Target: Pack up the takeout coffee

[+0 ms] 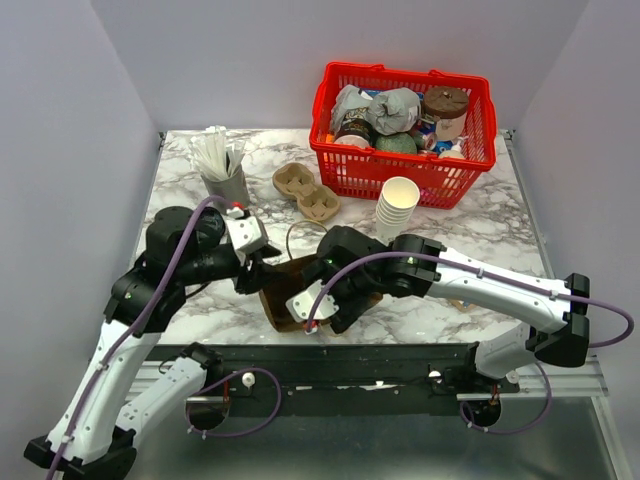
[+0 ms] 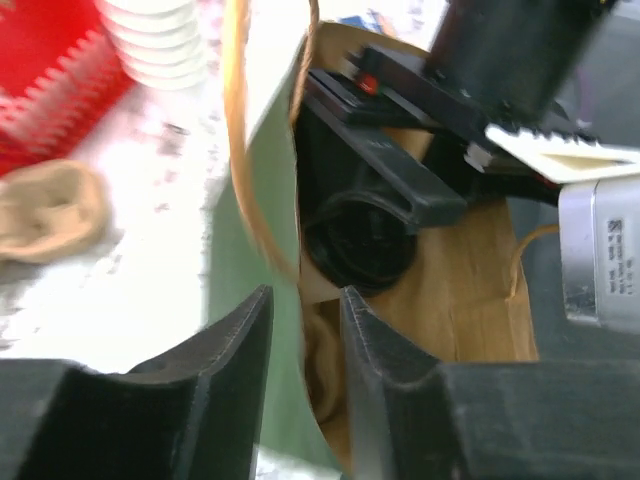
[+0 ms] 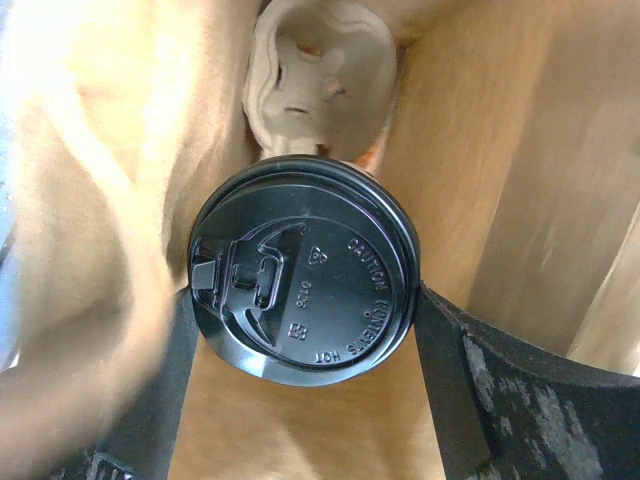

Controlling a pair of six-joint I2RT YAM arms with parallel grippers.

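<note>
A brown paper bag lies open on the marble table between both arms. My right gripper reaches inside it, shut on a takeout coffee cup with a black lid; one finger presses on each side of the lid. A pulp cup carrier sits deeper in the bag. My left gripper is at the bag's mouth with its fingers apart and the bag's rim running between them. In the left wrist view the black lid and the right gripper show inside the bag.
A red basket of mixed items stands at the back right. A stack of white paper cups stands in front of it. A pulp carrier and a grey cup of white sticks sit at the back left.
</note>
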